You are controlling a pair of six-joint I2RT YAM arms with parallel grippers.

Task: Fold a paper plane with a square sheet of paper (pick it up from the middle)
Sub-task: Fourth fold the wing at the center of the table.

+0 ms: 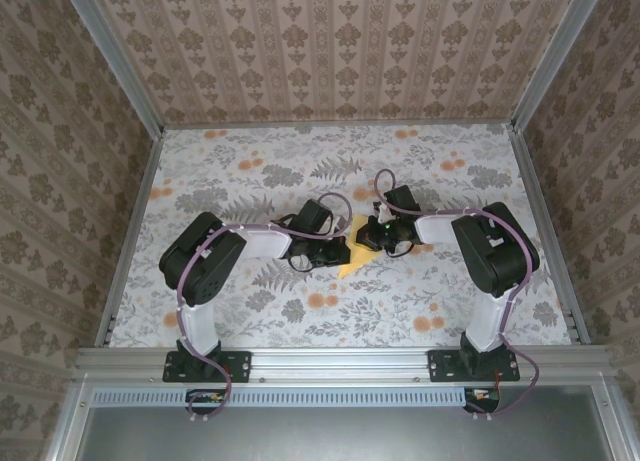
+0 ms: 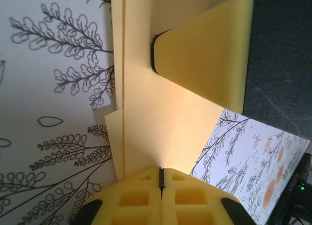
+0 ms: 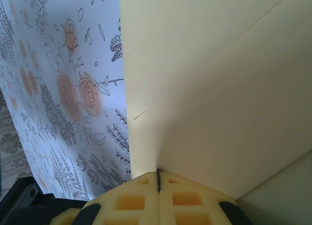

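- The folded sheet of paper [image 1: 352, 266] lies on the worktop [image 1: 250, 171], near its middle.
- The left pincer [image 1: 335, 244] sits at the sheet's left, the right pincer [image 1: 367, 239] at its right.
- Both pincers' tips touch the sheet, close together.

I've got both black jointed arms [image 1: 200, 261] bent with elbows outward and forearms angled in toward each other. The left yellow-fingered gripper [image 2: 161, 172] has its pads pressed flush together. The right yellow-fingered gripper [image 3: 158, 173] is closed the same way.
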